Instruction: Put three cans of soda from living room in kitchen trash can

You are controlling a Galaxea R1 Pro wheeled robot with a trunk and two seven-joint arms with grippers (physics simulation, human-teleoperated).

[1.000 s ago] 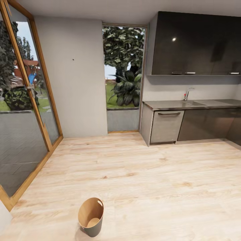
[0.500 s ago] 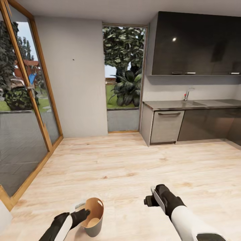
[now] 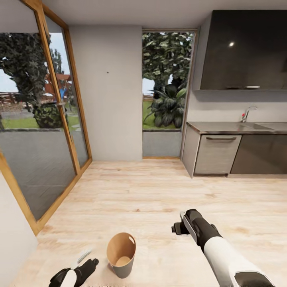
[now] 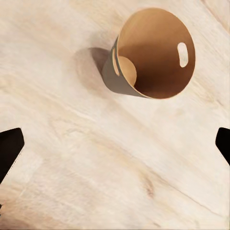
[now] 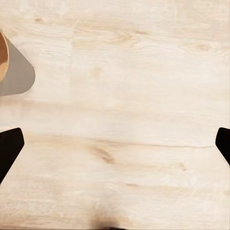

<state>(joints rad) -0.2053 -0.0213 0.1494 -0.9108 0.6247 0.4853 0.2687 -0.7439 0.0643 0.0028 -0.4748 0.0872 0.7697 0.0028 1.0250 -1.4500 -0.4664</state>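
The grey trash can (image 3: 121, 256) stands upright on the pale wood kitchen floor, close in front of me; its tan inside (image 4: 153, 52) is bare down to the bottom. My left gripper (image 3: 87, 261) hangs low just left of the bin, apart from it. Its fingers (image 4: 9, 148) stand wide apart with nothing between them, so my left gripper (image 4: 116, 146) is open. My right gripper (image 3: 180, 226) hovers over bare floor to the bin's right, and my right gripper (image 5: 115, 148) is open and empty too. The bin's grey side (image 5: 13, 67) shows at the edge. The soda cans are out of view.
Wood-framed glass doors (image 3: 44, 131) line the left side, with a pale wall corner (image 3: 12, 239) near my left. Grey lower cabinets (image 3: 217, 153), a dark counter with tap (image 3: 247, 113) and black upper cabinets (image 3: 247, 50) stand at the right. Wood floor (image 3: 159, 191) stretches ahead.
The camera has turned left, shifting the whole picture right. Both arms came into view a second ago. My left gripper has dropped back from the bin's rim.
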